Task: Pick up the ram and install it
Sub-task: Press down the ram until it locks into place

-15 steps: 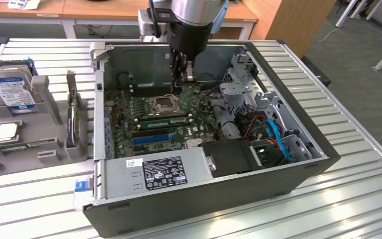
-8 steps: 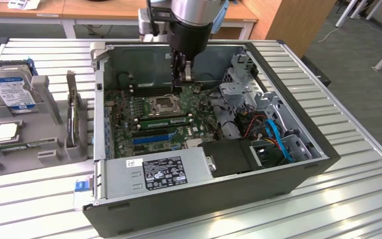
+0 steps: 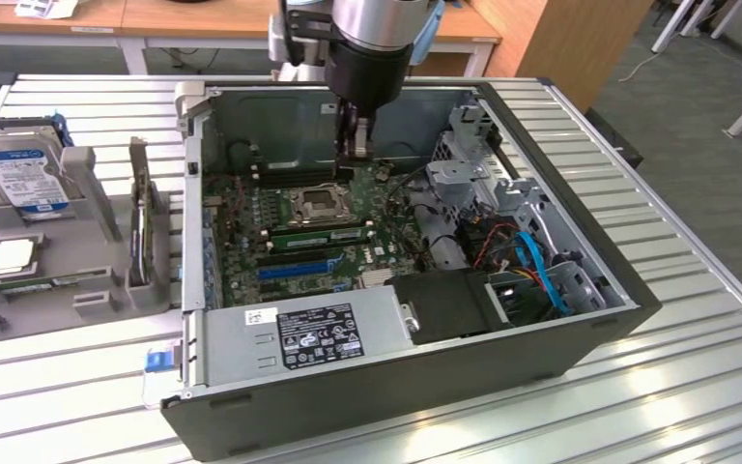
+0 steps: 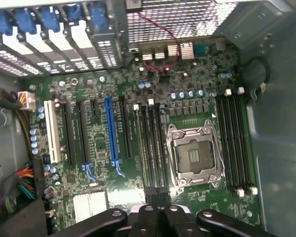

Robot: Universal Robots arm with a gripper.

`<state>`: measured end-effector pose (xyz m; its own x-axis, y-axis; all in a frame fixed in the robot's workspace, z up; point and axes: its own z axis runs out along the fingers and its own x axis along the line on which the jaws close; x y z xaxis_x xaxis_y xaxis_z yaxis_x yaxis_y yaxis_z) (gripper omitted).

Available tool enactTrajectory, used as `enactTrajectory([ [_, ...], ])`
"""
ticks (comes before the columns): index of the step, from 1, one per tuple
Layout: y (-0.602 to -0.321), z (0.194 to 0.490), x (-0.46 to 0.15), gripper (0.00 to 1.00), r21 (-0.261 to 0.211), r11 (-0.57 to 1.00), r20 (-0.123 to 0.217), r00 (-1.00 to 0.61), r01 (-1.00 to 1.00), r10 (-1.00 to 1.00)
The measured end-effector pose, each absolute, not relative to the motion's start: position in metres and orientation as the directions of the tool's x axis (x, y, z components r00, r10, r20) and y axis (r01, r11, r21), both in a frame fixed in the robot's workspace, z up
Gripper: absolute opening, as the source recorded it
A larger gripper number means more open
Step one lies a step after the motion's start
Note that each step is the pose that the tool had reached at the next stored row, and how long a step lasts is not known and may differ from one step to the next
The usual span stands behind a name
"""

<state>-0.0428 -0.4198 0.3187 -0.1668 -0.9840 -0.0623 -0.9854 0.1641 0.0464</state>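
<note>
Power supply [image 3: 306, 333]: grey sheet-metal box with a black label, nearest the camera, well on the near side of the CPU socket [image 3: 317, 204]. It lay inside the open steel tower case [image 3: 474, 377], which was on its side, presumably so the board faced up for top-down access.

Blue plastic expansion slot [image 3: 297, 268]: between the power supply and the socket.

The ram [image 3: 320, 233]: a thin, narrow green strip just beside the socket on its near side, lying along the black memory slots. It appeared to stand in a slot. Whether it was fully seated could not be told.

Socket: a square silver metal frame, its centre bare.

Gripper [image 3: 352, 155]: black, hanging vertically over the board just beside the socket. Its fingers were closed together, and nothing was plainly caught between them.

Far memory slots [image 3: 297, 175]: black, just beyond the socket.

Hard drive [image 3: 16, 174]: upright in a grey holder outside the case, well apart from the socket toward the exterior view's left.
</note>
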Motion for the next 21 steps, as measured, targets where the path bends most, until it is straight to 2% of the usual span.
enactTrajectory([
  [21,-0.4198,0.3185,-0.0428,0.1,0.046,0.395,-0.062,-0.397,-0.917,-0.916],
])
